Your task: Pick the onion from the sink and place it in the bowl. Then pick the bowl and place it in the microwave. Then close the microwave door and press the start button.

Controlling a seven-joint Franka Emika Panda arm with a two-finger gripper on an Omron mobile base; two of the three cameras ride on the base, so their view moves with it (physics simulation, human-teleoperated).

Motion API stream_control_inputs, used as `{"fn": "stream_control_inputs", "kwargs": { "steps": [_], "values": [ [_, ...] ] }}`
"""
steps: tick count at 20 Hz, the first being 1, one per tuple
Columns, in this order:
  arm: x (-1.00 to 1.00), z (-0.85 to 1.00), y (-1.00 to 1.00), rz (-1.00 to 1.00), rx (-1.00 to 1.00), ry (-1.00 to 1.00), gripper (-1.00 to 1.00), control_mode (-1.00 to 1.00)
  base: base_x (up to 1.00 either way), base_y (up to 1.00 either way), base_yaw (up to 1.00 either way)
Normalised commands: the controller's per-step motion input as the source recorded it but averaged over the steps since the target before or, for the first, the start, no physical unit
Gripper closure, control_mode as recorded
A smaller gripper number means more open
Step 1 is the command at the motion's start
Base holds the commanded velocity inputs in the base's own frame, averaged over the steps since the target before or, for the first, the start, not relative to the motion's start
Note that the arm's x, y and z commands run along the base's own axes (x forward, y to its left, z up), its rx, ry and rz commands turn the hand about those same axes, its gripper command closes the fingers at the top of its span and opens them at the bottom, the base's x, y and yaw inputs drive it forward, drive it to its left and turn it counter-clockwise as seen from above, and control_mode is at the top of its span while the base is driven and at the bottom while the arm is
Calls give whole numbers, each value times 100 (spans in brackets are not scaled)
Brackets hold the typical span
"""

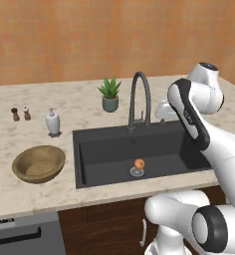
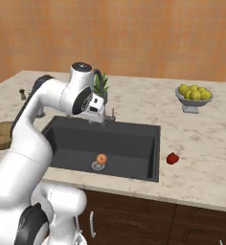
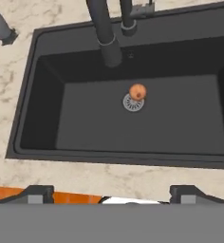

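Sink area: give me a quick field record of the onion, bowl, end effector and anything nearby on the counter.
onion: in the sink, resting at the steel drain
bowl: on the counter left of the sink, nothing in it
end effector: above the sink's back edge near the faucet, not holding anything; open
red fruit: on the counter right of the sink
fruit bowl: grey, holds yellow-green fruit
task progress: onion not yet picked

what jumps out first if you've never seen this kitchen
The big black sink set in the pale marble counter, with a small orange onion sitting on its steel drain. Left of it on the counter rests an empty wooden bowl.
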Motion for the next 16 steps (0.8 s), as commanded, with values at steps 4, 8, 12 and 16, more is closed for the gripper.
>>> {"fn": "stream_control_inputs", "kwargs": {
  "steps": [4,8,12,16],
  "values": [
    [16,-68,-72,4,22,2,-100,-100,0,0,0],
    [39,-72,-18,9,6,-4,-100,-100,0,0,0],
    [38,-59,-6,29,9,-21,-100,-100,0,0,0],
    [36,-64,-2,30,5,-14,-100,-100,0,0,0]
  ]
}}
